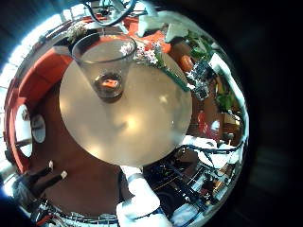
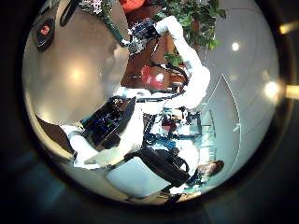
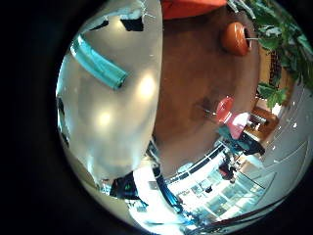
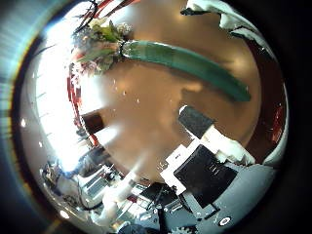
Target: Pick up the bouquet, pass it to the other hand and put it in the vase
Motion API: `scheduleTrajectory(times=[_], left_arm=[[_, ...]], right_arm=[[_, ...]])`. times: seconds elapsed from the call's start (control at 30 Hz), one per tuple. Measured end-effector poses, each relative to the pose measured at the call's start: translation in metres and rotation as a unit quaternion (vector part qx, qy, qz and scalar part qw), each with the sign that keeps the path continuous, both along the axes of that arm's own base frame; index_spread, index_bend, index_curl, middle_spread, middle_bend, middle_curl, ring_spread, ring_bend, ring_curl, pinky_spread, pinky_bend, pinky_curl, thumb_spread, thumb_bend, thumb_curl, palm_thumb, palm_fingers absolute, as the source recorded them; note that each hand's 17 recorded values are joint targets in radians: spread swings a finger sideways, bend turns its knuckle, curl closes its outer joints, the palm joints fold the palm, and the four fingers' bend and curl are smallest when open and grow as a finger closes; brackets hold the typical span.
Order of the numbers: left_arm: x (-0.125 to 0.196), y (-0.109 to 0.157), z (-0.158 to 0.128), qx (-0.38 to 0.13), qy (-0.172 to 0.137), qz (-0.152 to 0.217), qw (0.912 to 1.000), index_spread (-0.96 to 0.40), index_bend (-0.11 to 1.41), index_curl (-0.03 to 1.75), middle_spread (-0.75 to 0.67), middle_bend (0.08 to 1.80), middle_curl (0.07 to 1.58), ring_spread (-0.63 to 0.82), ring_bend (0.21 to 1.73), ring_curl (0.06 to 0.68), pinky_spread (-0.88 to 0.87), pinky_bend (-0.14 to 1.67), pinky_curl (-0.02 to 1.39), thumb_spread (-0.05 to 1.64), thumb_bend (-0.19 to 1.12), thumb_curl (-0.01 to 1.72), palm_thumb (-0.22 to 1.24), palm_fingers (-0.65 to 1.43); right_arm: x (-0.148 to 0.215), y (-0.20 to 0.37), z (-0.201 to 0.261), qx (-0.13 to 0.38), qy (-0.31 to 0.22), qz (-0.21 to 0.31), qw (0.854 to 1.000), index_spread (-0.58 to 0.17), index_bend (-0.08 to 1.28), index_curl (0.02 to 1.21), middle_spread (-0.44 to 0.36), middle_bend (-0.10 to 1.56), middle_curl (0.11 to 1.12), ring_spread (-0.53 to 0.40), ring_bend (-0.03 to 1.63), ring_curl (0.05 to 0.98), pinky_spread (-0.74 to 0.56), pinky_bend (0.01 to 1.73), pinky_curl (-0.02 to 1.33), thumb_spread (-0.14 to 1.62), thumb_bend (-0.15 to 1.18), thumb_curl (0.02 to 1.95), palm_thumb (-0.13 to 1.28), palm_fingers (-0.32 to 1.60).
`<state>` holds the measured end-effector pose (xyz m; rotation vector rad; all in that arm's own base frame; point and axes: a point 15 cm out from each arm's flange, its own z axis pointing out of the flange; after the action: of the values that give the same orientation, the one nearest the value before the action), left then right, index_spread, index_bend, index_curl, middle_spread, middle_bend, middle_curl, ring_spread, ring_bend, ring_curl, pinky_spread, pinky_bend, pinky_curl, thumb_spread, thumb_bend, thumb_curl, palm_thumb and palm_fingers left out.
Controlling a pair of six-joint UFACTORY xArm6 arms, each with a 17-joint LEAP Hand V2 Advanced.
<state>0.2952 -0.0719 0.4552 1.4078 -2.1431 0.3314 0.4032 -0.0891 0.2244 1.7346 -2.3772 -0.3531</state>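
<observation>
Glass vase (image 1: 106,64) upright on round table (image 1: 123,128), well away from left hand (image 1: 142,203), whose fingers (image 2: 93,149) look loosely extended, holding nothing. Bouquet (image 4: 146,51) flat on table, green-wrapped stem (image 4: 185,60) just beyond right hand (image 4: 210,161) fingers (image 4: 200,122), spread open, not touching.

no legible text, labels, numbers or signs on anything in view
</observation>
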Motion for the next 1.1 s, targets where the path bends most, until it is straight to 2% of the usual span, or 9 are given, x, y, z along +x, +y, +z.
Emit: scheduleTrajectory(times=[0.2, 0.33, 0.7, 0.9, 1.1], left_arm=[[-0.001, 0.002, -0.003, 0.001, 0.006, 0.004, 1.0, 0.11, 0.18, 0.37, 0.36, 0.2, 0.37, 0.54, 0.5, 0.185, 0.5, 0.19, 0.28, 1.14, -0.02, 0.31, 0.32, 0.19], [-0.001, 0.003, -0.003, 0.003, 0.005, 0.006, 1.0, 0.11, 0.18, 0.37, 0.36, 0.2, 0.37, 0.53, 0.49, 0.185, 0.5, 0.18, 0.28, 1.14, -0.02, 0.31, 0.32, 0.19], [-0.003, 0.0, -0.001, 0.005, 0.006, 0.009, 0.9999, 0.11, 0.18, 0.37, 0.36, 0.2, 0.36, 0.54, 0.49, 0.187, 0.5, 0.19, 0.28, 1.14, -0.02, 0.31, 0.33, 0.19], [-0.004, -0.002, 0.0, 0.007, 0.006, 0.009, 0.9999, 0.11, 0.18, 0.37, 0.36, 0.2, 0.36, 0.54, 0.49, 0.186, 0.5, 0.19, 0.28, 1.14, -0.02, 0.31, 0.33, 0.19], [-0.005, 0.0, 0.001, 0.01, 0.004, 0.011, 0.9999, 0.11, 0.18, 0.37, 0.36, 0.2, 0.36, 0.54, 0.49, 0.187, 0.5, 0.19, 0.28, 1.14, -0.02, 0.31, 0.33, 0.19]], right_arm=[[0.001, 0.002, -0.014, 0.002, 0.014, 0.001, 1.0, -0.256, 0.21, 0.47, -0.037, 0.6, 0.44, -0.079, 0.93, 0.301, 0.14, 0.7, 0.51, 0.94, -0.02, 0.51, 0.75, 0.36], [0.004, -0.002, -0.014, -0.012, 0.024, 0.011, 1.0, -0.215, 0.15, 0.43, -0.015, 0.56, 0.43, -0.086, 0.96, 0.307, 0.11, 0.77, 0.53, 0.91, -0.02, 0.52, 0.81, 0.31], [0.0, -0.01, -0.029, -0.025, 0.05, 0.012, 0.998, -0.174, 0.18, 0.39, -0.005, 0.58, 0.43, -0.125, 1.0, 0.303, 0.05, 0.81, 0.51, 0.89, -0.02, 0.53, 0.86, 0.3], [0.002, -0.013, -0.039, -0.025, 0.053, 0.008, 0.998, -0.168, 0.19, 0.39, -0.026, 0.6, 0.44, -0.148, 1.02, 0.304, 0.02, 0.79, 0.49, 0.91, -0.04, 0.51, 0.79, 0.34], [0.006, -0.015, -0.046, -0.025, 0.049, 0.005, 0.998, -0.172, 0.2, 0.4, -0.037, 0.6, 0.44, -0.166, 1.02, 0.301, -0.01, 0.78, 0.47, 0.93, -0.03, 0.5, 0.77, 0.37]])
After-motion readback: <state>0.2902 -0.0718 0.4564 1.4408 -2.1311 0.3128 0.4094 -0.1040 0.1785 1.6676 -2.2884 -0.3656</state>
